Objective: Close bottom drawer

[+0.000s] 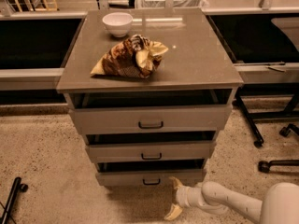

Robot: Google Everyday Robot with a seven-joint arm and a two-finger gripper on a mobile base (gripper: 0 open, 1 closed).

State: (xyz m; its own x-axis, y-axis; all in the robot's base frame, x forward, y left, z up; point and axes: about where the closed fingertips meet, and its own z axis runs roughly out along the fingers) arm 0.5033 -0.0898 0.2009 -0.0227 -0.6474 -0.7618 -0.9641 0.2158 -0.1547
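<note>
**A:** Start big. What's there?

**B:** A grey bench (201,64) with three drawers, all standing out from it. The top drawer (107,118) is the widest, the middle drawer (187,150) is smaller, and the bottom drawer (121,177) is the slimmest. It sits at the bench's 6 o'clock, just above the floor, with a dark gap showing over its front.

**A:** And the robot?

**B:** Its white arm (224,199) comes in from 4 o'clock. On the bench top lie a crumpled snack bag (126,59) and, at its 11 o'clock, a white bowl (117,23). The gripper (174,198) hangs low, at about 4 o'clock from the drawer's dark handle (151,181). It is just beside the front panel, and whether it touches the panel I cannot tell. The jaws are spread and hold nothing.

**A:** How will the drawer handle?

**B:** I judge it rigid and fairly light, a flat, hard panel on slides. It needs no grip, only a push near the middle of the front, by the handle, so it doesn't skew. The smooth face could let a fingertip slide off.

**A:** Which way does it lie?

**B:** Its long axis runs 9 to 3 and its front faces 6, so the closing push goes toward 12.
</note>
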